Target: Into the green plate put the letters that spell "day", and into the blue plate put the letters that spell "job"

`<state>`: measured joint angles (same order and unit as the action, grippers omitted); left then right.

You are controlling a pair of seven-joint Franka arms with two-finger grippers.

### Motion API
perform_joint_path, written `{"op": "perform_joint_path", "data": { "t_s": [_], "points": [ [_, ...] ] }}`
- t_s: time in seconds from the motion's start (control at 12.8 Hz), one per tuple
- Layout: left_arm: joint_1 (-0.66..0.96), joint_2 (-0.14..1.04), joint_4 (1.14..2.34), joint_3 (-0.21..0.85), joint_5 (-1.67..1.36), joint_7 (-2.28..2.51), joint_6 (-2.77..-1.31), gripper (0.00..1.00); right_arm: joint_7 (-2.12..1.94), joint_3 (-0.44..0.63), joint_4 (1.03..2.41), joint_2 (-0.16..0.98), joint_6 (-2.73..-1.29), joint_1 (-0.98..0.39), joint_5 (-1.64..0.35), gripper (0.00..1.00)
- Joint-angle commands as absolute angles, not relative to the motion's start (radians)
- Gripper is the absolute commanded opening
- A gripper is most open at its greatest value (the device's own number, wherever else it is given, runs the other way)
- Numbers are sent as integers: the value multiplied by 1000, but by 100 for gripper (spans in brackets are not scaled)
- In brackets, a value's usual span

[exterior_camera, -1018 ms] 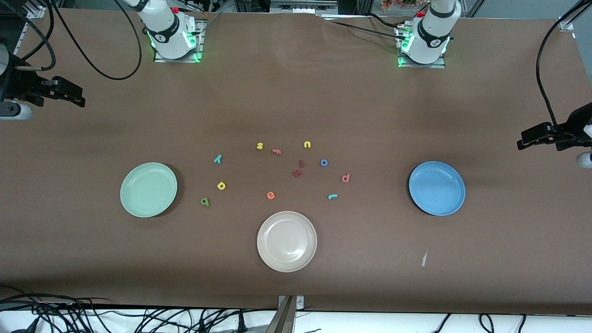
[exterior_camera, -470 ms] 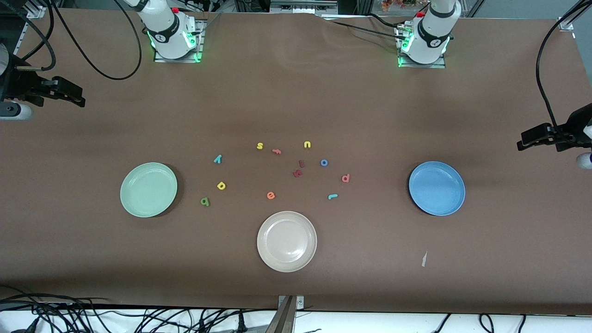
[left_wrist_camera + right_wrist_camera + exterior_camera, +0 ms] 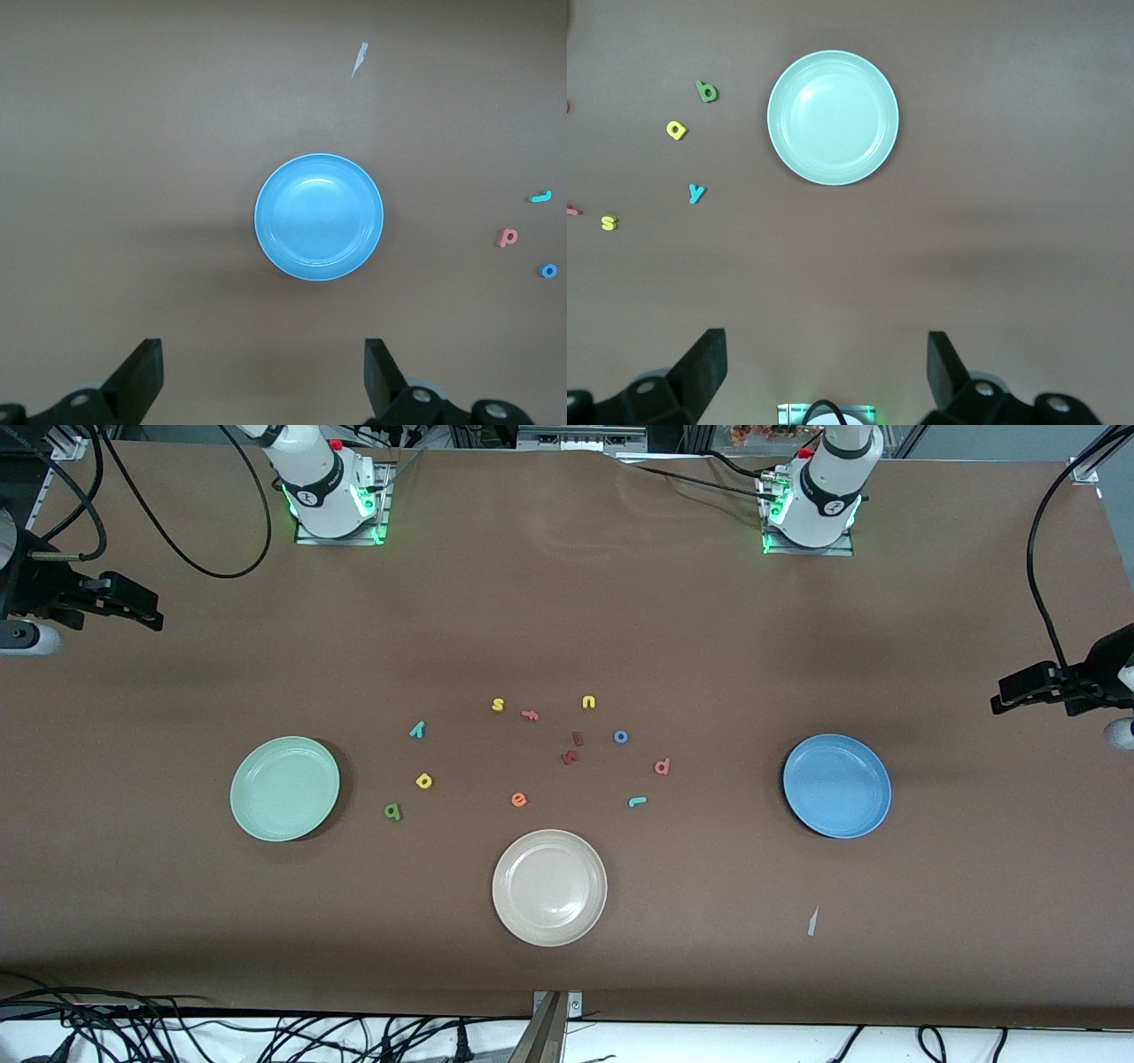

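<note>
The green plate (image 3: 284, 788) lies toward the right arm's end, the blue plate (image 3: 836, 786) toward the left arm's end. Beside the green plate lie the yellow "a" (image 3: 423, 781), dark green "b" (image 3: 392, 811) and teal "y" (image 3: 417, 730). Closer to the blue plate lie the teal "j" (image 3: 637, 802), blue "o" (image 3: 620, 737) and pink "p" (image 3: 662, 766). My left gripper (image 3: 263, 372) hangs high and open over bare table beside the blue plate (image 3: 319, 217). My right gripper (image 3: 824, 367) hangs high, open and empty, beside the green plate (image 3: 833, 117).
A beige plate (image 3: 549, 887) sits nearest the front camera, mid-table. Other letters lie among the task's: orange "e" (image 3: 519, 800), yellow "s" (image 3: 498, 705), yellow "u" (image 3: 588, 702), two dark red ones (image 3: 572, 748). A paper scrap (image 3: 812, 921) lies nearer the camera than the blue plate.
</note>
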<state>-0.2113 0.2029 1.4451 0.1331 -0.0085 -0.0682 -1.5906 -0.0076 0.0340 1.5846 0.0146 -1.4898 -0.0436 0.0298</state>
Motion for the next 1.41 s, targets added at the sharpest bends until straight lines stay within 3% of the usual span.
{"op": "perform_joint_path", "data": {
  "t_s": [0.0, 0.94, 1.33],
  "points": [
    [-218, 199, 1439, 132, -29, -91, -1594, 100, -3, 40, 1588, 23, -1509, -43, 9, 100],
    [-215, 199, 1437, 130, -29, -91, -1595, 100, 20, 58, 1597, 57, -1529, -34, -32, 100],
    [-215, 199, 1437, 130, -28, -91, -1594, 100, 80, 41, 1796, 5, -1734, -38, -60, 100]
  ]
}}
